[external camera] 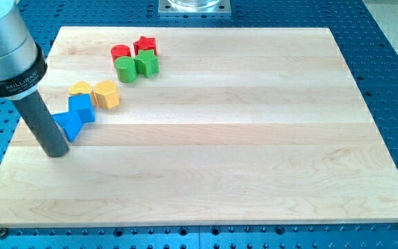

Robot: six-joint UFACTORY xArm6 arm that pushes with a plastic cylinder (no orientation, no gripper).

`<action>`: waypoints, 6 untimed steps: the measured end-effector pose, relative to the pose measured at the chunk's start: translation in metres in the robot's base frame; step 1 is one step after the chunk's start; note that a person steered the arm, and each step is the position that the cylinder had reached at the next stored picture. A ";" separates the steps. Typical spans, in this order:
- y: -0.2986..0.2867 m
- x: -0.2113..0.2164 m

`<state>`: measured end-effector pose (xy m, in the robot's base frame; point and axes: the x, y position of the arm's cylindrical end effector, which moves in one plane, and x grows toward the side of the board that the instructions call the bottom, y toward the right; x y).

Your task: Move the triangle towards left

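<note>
A blue triangle block lies near the wooden board's left edge. My tip rests on the board just below and left of the triangle, touching or almost touching it. A blue block sits against the triangle's upper right. A yellow heart-shaped block and a yellow hexagonal block lie just above these.
A red round block, a red star block, a green round block and a green star-like block cluster near the view's top. The board lies on a blue perforated table.
</note>
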<state>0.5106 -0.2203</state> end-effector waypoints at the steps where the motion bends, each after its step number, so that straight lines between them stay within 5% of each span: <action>1: 0.015 0.019; 4: -0.013 -0.021; 6: 0.057 -0.012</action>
